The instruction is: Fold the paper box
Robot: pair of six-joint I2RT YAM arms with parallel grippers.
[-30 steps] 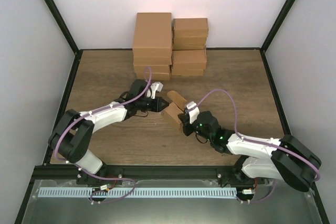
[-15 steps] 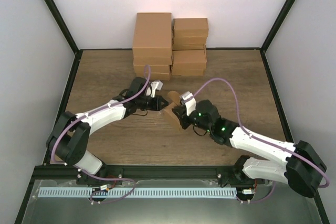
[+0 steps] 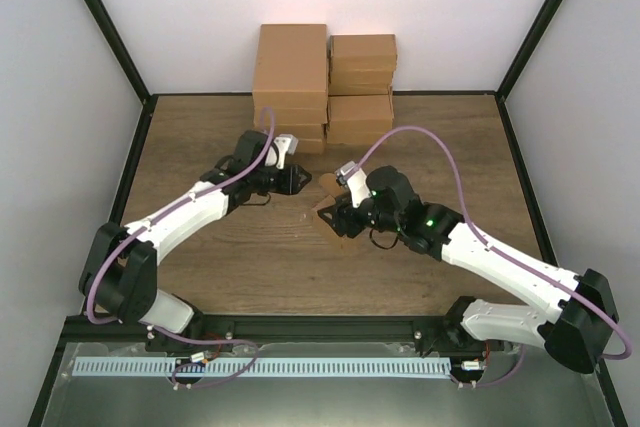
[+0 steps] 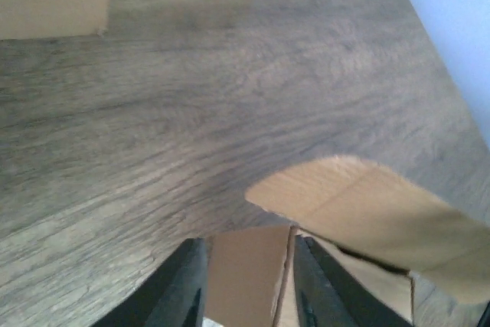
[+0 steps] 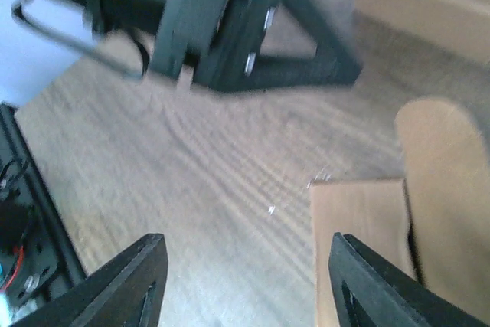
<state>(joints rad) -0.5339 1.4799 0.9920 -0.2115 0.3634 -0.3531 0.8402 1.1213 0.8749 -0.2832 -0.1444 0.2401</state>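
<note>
Nearest the bases, the right end effector (image 5: 246, 239) stands wide and empty over the bench (image 3: 450, 147). One finger (image 5: 371, 289) is just beside the edge of the paper box (image 5: 356, 208), which lies partly folded at mid-bench between the two arms. With nothing clamping it, the creases may spring back and a fold could come undone. If the arm shifts sideways, that finger could also drag the light cardboard askew. Just beyond, the rounded flap (image 4: 360, 212) stands raised and loose, and a careless pass could catch, bend or tear it. The left end effector (image 4: 246, 241) is parted only narrowly, with a box panel showing in the gap. Whether it touches the panel I cannot tell; if it clings, pulling away would tow the box. Farthest back, the stacked cartons (image 3: 290, 72) sit close behind the left arm, and a wide swing might knock them.
</note>
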